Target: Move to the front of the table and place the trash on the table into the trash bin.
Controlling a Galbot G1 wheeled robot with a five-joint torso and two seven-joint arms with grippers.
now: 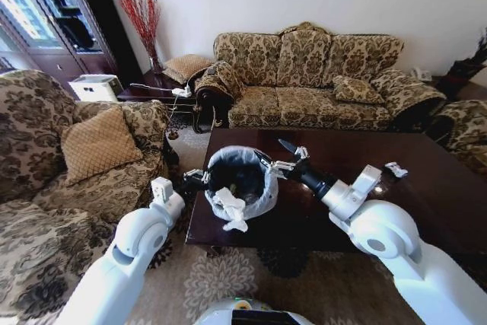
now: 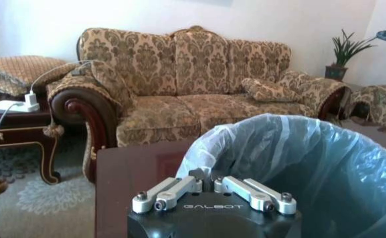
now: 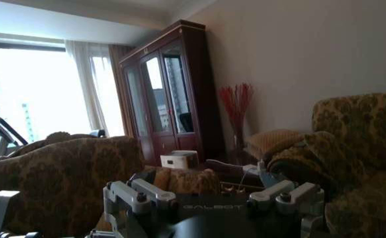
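Observation:
The trash bin (image 1: 247, 176), black with a pale bluish bag (image 2: 299, 163) over its rim, stands on the left part of the dark glossy table (image 1: 426, 203). My left gripper (image 1: 195, 180) is shut on its left rim, and the left wrist view has that gripper (image 2: 206, 179) closed against the bag's edge. A crumpled white tissue (image 1: 230, 208) hangs at the bin's near rim. My right gripper (image 1: 275, 156) is open just over the bin's right rim, with nothing between its fingers. A small white wrapper (image 1: 396, 169) lies on the table farther right.
A patterned sofa (image 1: 319, 81) runs behind the table. An armchair with a tan cushion (image 1: 95, 142) is close on the left and another chair (image 1: 464, 135) on the right. A side table (image 1: 156, 89) with a white power strip stands at the sofa's left end.

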